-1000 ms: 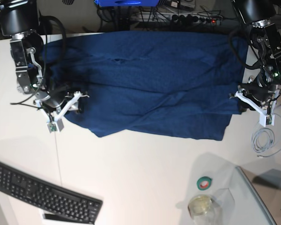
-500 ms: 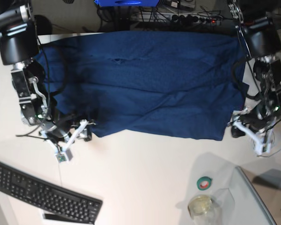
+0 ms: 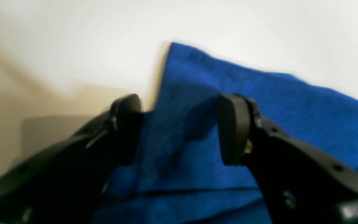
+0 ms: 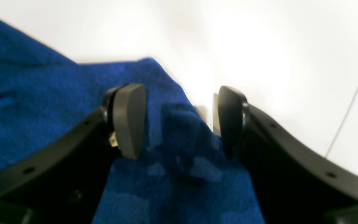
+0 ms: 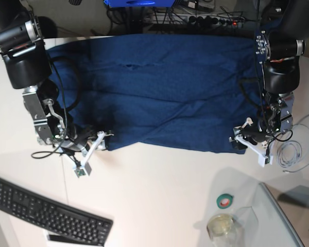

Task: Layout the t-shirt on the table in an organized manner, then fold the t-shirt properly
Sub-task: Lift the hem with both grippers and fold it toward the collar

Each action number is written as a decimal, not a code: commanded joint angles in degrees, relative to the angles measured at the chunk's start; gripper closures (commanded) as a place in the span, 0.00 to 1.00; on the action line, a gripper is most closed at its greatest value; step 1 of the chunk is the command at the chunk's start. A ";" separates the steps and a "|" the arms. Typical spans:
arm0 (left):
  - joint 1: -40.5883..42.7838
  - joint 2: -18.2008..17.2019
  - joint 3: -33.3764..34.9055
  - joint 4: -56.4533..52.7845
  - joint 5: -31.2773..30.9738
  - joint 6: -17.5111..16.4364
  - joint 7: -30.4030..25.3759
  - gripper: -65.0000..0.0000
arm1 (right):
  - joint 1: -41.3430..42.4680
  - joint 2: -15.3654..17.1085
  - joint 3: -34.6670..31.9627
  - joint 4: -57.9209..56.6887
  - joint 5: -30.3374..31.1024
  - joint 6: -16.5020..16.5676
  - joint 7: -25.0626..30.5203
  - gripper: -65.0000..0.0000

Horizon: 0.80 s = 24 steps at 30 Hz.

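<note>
The dark navy soft-fabric t-shirt [image 5: 165, 87] lies spread across the smooth white table [image 5: 159, 195]. Both arms reach low at its near corners; left gripper [image 3: 179, 127] and right gripper [image 4: 179, 121] stand spread, straddling cloth.

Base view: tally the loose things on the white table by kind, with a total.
Dark navy blue fabric t-shirt: 1
Black keyboard: 1
Green tape roll: 1
Clear round container: 1
Coiled grey cable: 1
Total: 5, on the white table
</note>
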 commanded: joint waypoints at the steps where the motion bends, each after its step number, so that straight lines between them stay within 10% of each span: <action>1: -1.06 -0.39 -0.32 0.80 -0.49 0.00 -1.57 0.43 | 1.67 0.15 0.20 1.16 0.39 0.20 1.11 0.46; 14: 16.61 -2.24 -15.61 36.31 -0.40 -0.18 12.93 0.43 | -8.61 2.79 0.55 19.62 0.48 0.11 1.11 0.46; 24: 15.29 -1.80 -13.41 30.95 -0.49 -0.35 12.76 0.43 | -4.39 2.26 0.55 12.85 0.48 0.11 1.20 0.46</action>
